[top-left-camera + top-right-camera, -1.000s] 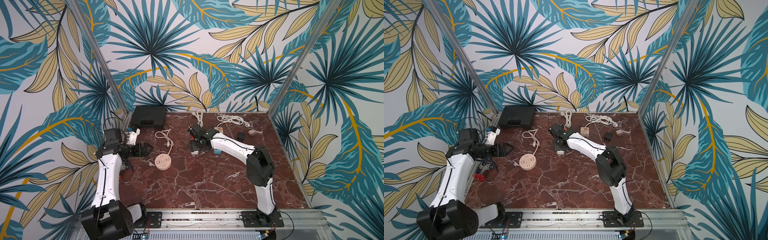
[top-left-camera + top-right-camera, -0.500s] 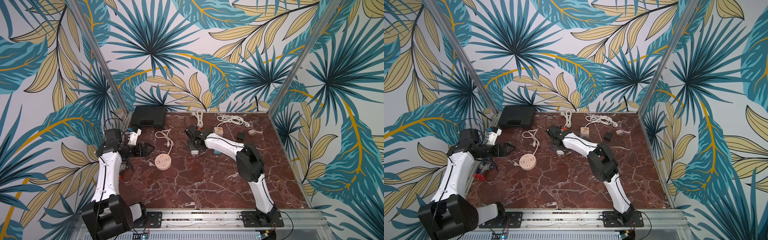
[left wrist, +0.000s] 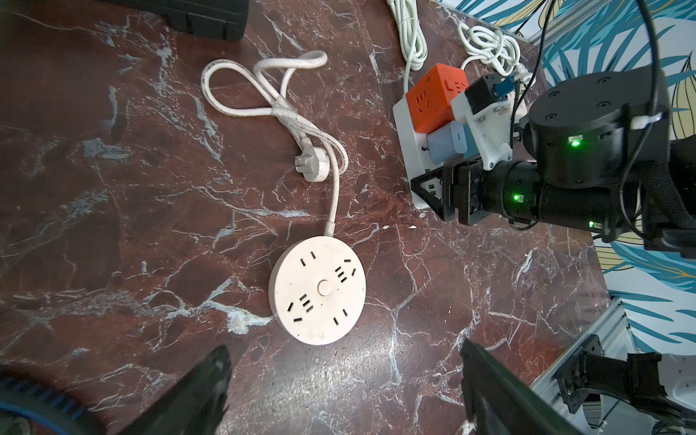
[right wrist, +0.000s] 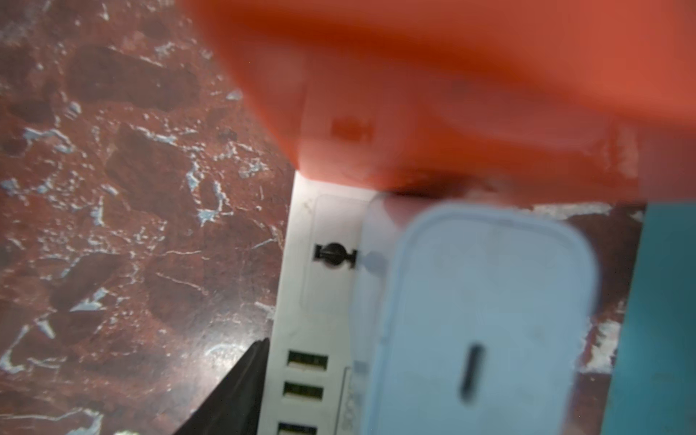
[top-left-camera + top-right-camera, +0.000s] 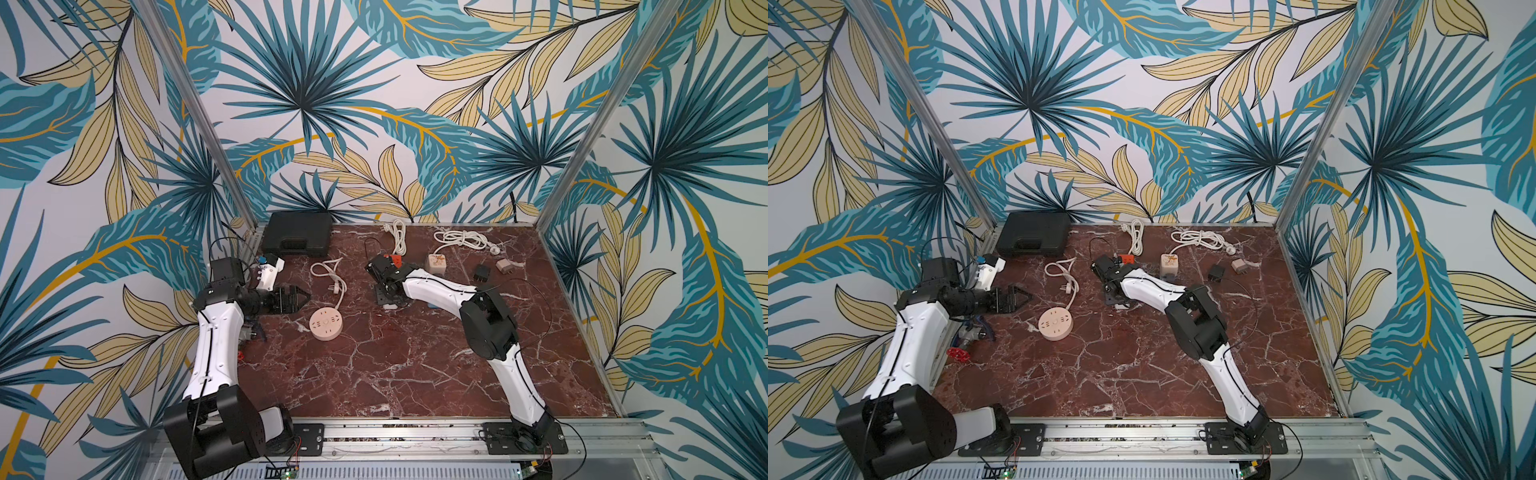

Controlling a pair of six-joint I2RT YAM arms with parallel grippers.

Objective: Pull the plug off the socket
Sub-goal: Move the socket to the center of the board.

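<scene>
Table [image 5: 395,374]: red marble.
Near left: left gripper [image 5: 302,299], jaws wide and empty, hovers just beside round socket [image 5: 326,324]. The socket's cord and loose plug [image 5: 331,286] lie behind it.
Mid-table: right gripper [image 3: 425,196], low over white strip [image 4: 324,222]. One black finger stands clear beside the strip; grip cannot be told.
Blue plug [image 3: 448,145]: seated in the strip, just beside orange cube [image 3: 437,94].
Farther: beige cube [image 5: 437,264], black adapter [image 5: 481,273], tan adapter [image 5: 504,266], white cords [image 5: 461,239].
Far left corner: black case [image 5: 298,232].
</scene>
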